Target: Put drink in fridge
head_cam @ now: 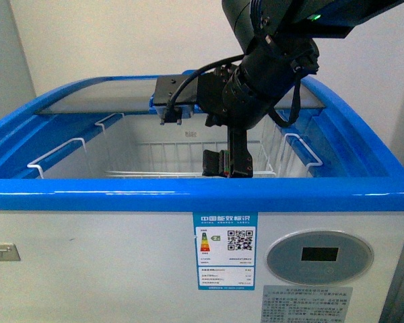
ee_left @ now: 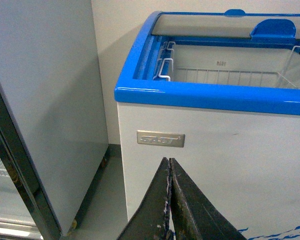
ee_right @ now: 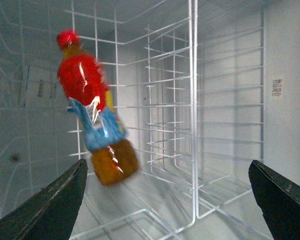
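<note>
The drink (ee_right: 94, 110) lies in the fridge (head_cam: 188, 192) basket beyond the right gripper's (ee_right: 165, 200) wide-spread, empty jaws.

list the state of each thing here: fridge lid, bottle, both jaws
fridge lid: slid open, top uncovered
bottle: capped, free of the jaws, blurred, inside the wire basket
right gripper: jaws open, empty, down inside the fridge
left gripper: jaws shut, empty, outside the fridge front
</note>
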